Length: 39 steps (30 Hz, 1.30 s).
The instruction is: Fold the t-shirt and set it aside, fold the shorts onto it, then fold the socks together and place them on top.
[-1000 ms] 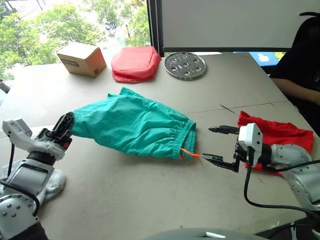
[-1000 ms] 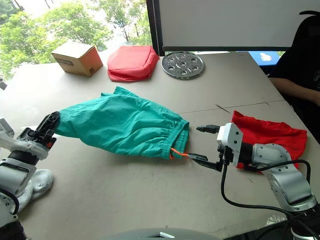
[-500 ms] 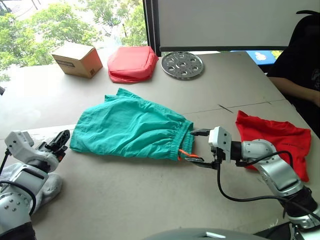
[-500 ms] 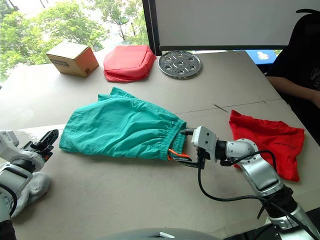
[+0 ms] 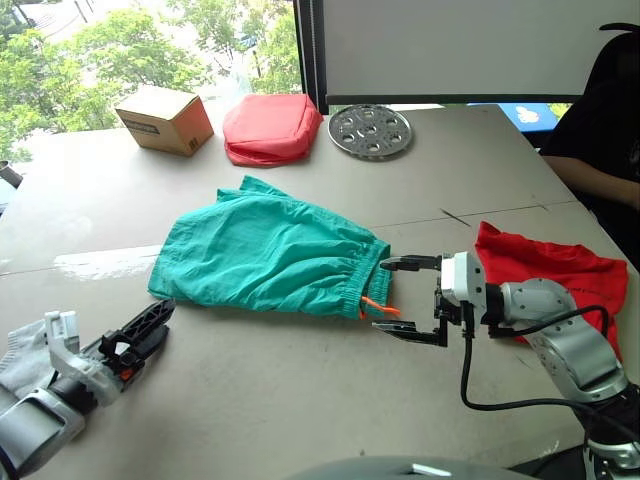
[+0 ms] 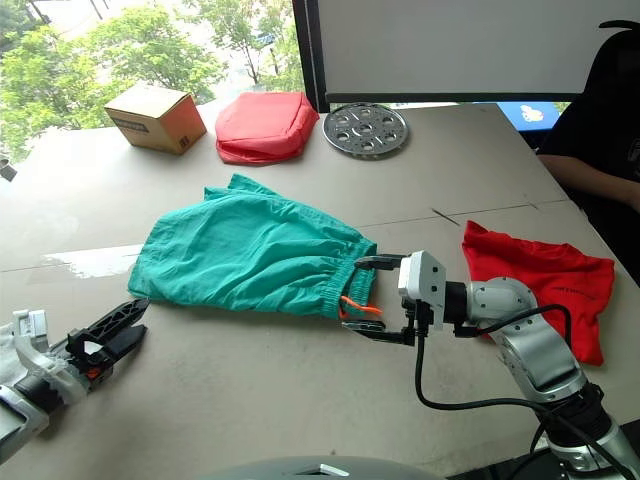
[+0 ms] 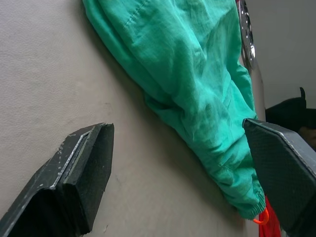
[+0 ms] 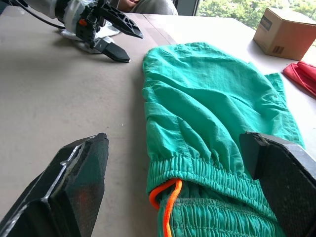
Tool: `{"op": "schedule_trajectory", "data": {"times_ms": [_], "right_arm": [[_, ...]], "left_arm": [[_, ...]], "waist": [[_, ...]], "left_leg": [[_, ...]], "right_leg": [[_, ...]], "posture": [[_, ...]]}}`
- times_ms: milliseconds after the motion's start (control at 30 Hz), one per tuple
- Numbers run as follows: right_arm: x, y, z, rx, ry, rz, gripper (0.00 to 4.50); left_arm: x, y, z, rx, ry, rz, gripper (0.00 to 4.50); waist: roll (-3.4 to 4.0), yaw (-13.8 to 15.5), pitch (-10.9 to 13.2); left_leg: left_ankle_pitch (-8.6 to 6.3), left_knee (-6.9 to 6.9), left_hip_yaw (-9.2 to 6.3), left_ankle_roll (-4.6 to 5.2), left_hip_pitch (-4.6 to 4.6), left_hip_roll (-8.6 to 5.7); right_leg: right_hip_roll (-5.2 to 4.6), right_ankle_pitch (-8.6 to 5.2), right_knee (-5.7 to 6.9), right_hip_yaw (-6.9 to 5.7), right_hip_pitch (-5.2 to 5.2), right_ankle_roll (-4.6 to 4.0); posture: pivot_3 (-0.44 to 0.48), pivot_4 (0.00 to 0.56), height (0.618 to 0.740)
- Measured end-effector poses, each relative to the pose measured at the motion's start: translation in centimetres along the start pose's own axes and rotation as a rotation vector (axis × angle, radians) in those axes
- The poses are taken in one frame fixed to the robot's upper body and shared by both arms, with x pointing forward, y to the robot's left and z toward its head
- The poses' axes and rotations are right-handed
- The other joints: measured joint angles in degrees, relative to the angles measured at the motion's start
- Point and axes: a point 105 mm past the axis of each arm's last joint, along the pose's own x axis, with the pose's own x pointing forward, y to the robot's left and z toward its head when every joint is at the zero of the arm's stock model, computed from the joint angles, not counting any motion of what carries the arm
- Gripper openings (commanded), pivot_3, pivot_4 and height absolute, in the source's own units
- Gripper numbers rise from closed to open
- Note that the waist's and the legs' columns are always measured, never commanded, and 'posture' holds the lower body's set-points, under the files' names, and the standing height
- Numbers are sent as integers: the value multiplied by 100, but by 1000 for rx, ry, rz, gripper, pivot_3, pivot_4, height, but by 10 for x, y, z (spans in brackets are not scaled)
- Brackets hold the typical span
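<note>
The left gripper (image 5: 148,325) hangs spread, empty, just short of the shorts' (image 5: 265,250) hem end. The right gripper (image 5: 400,297) gapes wide at the waistband, by the orange cord (image 5: 380,305). The shorts lie lengthwise between the grippers, waistband rightward; the t-shirt (image 5: 560,270) lies behind the right gripper, with a box (image 5: 163,118), pouch (image 5: 271,127) and disc (image 5: 370,130) beyond.

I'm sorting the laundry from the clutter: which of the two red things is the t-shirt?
The t-shirt is the thin, flat red cloth beside the right arm. The other, a padded red pouch, lies between the box and the metal disc.
</note>
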Motion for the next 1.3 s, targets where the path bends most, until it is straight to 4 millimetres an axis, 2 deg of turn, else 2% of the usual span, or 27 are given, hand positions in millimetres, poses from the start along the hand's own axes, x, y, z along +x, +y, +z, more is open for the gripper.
{"op": "schedule_trajectory", "data": {"times_ms": [133,533,800,933,1100,1200,1233,1300], "right_arm": [[-1,1,2,-10,6,4,4500],[-9,0,3,-13,25,-20,4500],[-9,-1,3,-13,25,-31,4500],[-10,-1,2,-10,28,-37,4500],[-10,-1,2,-11,28,-44,4500],[-10,-1,4,-15,27,-54,4500],[-10,0,4,-17,27,-53,4500],[-10,1,4,-17,29,-52,4500]], "left_arm": [[20,-3,3,19,-85,49,4465],[52,-14,0,-23,-124,202,4465],[79,-26,3,2,-103,224,4465],[95,-31,11,71,-134,255,4465],[101,-34,12,111,-137,237,4465],[104,-30,12,119,-129,216,3709],[104,-26,12,114,-127,209,3139],[104,-21,13,108,-125,208,2395]], "waist": [[34,13,-20],[98,87,-77],[106,255,-76],[93,187,-80],[86,173,-76],[89,177,-75],[90,178,-74],[89,178,-74]], "left_leg": [[8,-2,4,12,0,-2],[22,0,-18,-9,7,-1],[40,1,-26,-43,-7,-4],[56,-3,-21,-65,-8,0],[59,-24,-26,-52,-13,-4],[57,-24,-24,-49,-13,-6],[56,-22,-23,-49,-13,-7],[54,-16,-22,-54,-12,-6]], "right_leg": [[27,3,0,6,0,-5],[33,-11,11,-19,16,18],[37,-11,13,-55,34,17],[45,-11,11,-53,33,18],[47,-9,-4,-51,29,9],[43,-13,-5,-50,30,15],[40,-13,-4,-51,30,17],[38,-13,-3,-51,31,18]], "posture": [[0,150,740],[0,150,740],[0,150,740],[0,150,740],[0,150,740],[0,150,740],[0,150,740],[0,150,740]]}}
